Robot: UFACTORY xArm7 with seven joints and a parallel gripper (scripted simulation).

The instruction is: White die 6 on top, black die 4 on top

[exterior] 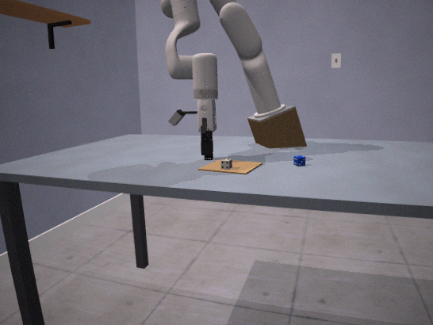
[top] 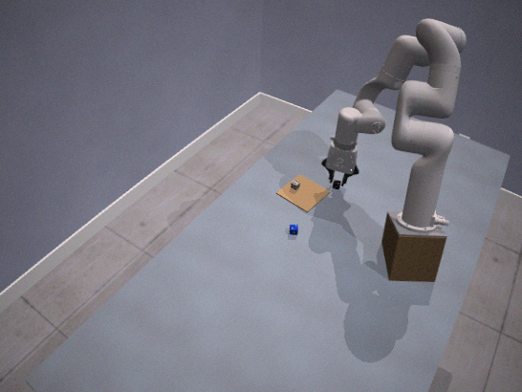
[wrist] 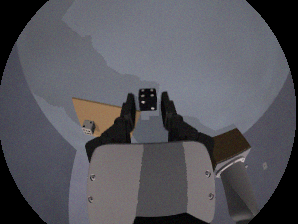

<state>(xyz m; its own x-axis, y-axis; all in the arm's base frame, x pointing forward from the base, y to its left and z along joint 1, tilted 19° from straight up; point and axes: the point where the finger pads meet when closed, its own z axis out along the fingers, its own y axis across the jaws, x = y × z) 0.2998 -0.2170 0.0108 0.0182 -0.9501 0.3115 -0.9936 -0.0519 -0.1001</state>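
Grey-blue walls (top: 119, 86) (exterior: 238, 79) rise behind a pale tiled floor (top: 143, 225) (exterior: 198, 246); in the exterior view we see a wooden shelf (exterior: 36, 13) on a black bracket and a small white plate (exterior: 336, 65) on the wall. Our counter (top: 215, 306) (exterior: 119, 174) (wrist: 200, 55) is blue-grey, with the arm's shadow across it; the arm (top: 423, 191) (exterior: 242, 36) stands on a brown block (top: 413, 258) (exterior: 277, 131) (wrist: 231, 145) and reaches down beside the mat (top: 308, 198) (exterior: 242, 168) (wrist: 102, 111), which lies flat.

We have the hand (top: 338, 181) (exterior: 208, 152) (wrist: 147, 100) pointing down, its fingers partly open; it has hold of nothing, and the wrist view shows a gap on each side of the black die (top: 337, 185) (exterior: 208, 158) (wrist: 148, 99) between them. That die is off the mat, near its edge; in the wrist view one of its faces shows four pips and another two; we cannot tell from this which is the top.

The white die (top: 295, 185) (exterior: 226, 163) (wrist: 88, 126) sits on the mat, wholly within its edges; four pips show on a side face in the exterior view. The blue die (top: 293, 229) (exterior: 299, 160) rests on the counter, apart from the mat and from both other dice.
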